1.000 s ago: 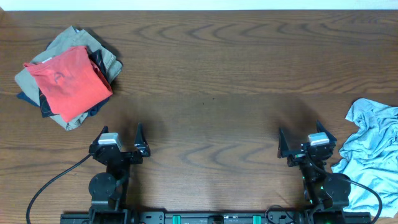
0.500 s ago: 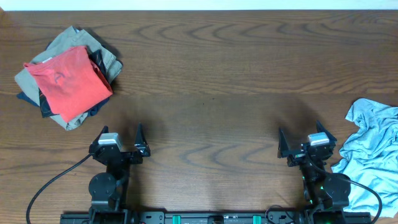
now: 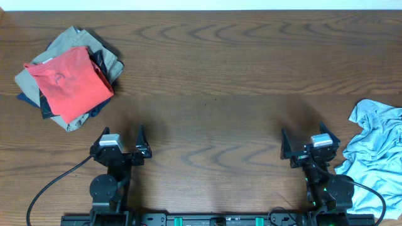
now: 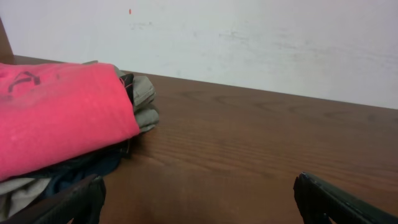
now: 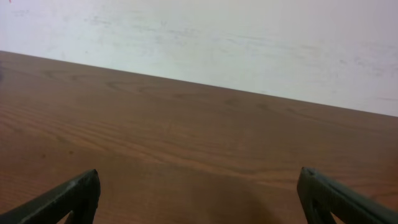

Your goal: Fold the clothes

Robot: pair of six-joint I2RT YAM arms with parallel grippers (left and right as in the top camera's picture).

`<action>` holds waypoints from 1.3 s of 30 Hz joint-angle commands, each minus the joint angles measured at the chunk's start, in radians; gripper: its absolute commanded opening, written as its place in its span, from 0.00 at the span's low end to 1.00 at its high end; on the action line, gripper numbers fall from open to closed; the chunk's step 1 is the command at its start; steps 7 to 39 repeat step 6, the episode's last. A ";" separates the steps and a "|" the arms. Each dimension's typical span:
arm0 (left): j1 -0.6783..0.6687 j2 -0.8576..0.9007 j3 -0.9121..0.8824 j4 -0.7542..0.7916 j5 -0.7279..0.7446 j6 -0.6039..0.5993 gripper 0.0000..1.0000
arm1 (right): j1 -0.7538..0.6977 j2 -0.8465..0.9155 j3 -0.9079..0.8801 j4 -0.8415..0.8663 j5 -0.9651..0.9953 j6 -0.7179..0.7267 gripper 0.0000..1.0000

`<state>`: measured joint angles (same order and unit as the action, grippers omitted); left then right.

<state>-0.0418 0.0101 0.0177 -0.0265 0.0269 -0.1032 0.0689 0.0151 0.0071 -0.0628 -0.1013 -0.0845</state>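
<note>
While both arms rest at the near edge of the wooden table (image 3: pixel 213 69), we see the left gripper (image 3: pixel 122 134) and the right gripper (image 3: pixel 303 135) spread wide, with nothing between their fingers. A crumpled light blue garment (image 3: pixel 379 150) lies beside the right arm at the table's right edge. Well apart, far left, a red shirt (image 3: pixel 72 81) tops a stack of folded clothes (image 3: pixel 66 41).

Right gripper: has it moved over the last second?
No. In the overhead view the right gripper sits at the same spot left of the blue shirt, jaws open as before.
</note>
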 commanded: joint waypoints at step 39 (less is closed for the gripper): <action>0.004 -0.006 -0.013 -0.044 -0.005 0.013 0.98 | 0.007 -0.004 -0.002 -0.003 0.000 -0.009 0.99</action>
